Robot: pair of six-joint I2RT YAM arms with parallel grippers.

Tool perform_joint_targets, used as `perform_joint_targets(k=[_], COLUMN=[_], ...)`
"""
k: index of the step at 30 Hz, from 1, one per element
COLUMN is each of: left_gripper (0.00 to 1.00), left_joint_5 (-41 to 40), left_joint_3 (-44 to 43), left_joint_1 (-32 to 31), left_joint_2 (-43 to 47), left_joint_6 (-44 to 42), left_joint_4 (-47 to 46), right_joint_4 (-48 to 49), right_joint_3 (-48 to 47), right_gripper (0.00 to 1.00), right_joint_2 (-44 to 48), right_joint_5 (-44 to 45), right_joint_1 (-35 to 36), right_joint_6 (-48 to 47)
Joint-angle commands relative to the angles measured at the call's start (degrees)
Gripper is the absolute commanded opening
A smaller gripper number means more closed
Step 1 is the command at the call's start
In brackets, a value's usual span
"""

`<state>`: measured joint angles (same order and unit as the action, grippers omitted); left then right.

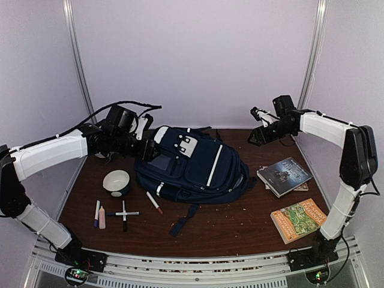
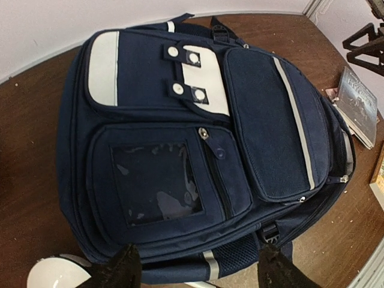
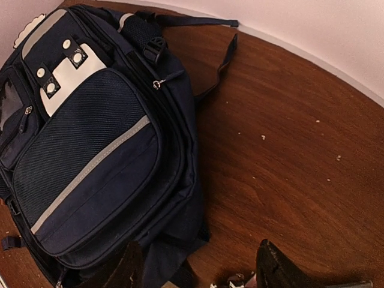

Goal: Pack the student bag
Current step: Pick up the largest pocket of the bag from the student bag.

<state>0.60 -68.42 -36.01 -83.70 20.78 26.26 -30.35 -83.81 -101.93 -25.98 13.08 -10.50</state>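
Where the student bag (image 1: 192, 168) lies: in the middle of the table (image 1: 240, 234), flat with its front pocket (image 2: 157, 183) facing up; every zip you can see looks closed.
Long axis: roughly left to right across the table, the left end a little farther back.
Left gripper (image 1: 147, 144): jaws apart, nothing between them. It hangs at the bag's left end and looks at a slant onto the pocket side.
Right gripper (image 1: 259, 129): jaws apart and empty, raised off the bag's back-right corner, clearly apart from it.
Nearer arm: your left. I cannot tell whether it touches the fabric.
What the move turns on: the bag probably has to be opened first, so you should come in across the long axis.
Waiting to go in: books (image 1: 285, 175) on your right, pens (image 1: 125, 213) and a bowl (image 1: 117, 182) on your left.
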Motion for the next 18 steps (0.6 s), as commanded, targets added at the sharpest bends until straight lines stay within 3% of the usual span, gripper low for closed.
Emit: perform_joint_targets(k=[1,11,16,18], left_gripper=[0.69,0.71,0.72,0.72], left_joint_5=[3.37,5.32,5.80,5.11], left_joint_3=[1.37,1.26,2.69,2.60], left_joint_1=[-0.68,-0.99,-0.93,-0.91], left_joint_2=[0.23,-2.47,-4.91,-6.76], left_joint_6=[6.73,7.32,8.42,9.21], left_joint_4=[4.13,16.13,16.50,15.84], right_joint_4=[-4.35,-10.04,-10.28,-9.99], right_joint_3=[-6.47,-11.09,-10.84,-10.85], right_gripper=[0.64,0.68,0.69,0.63], right_joint_2=[-7.45,-17.83,-20.50,-21.10], right_joint_5=[-4.02,-9.16,-12.22,-13.15], right_joint_1=[1.70,3.30,3.35,3.35], right_joint_6=[3.25,6.25,8.54,9.00])
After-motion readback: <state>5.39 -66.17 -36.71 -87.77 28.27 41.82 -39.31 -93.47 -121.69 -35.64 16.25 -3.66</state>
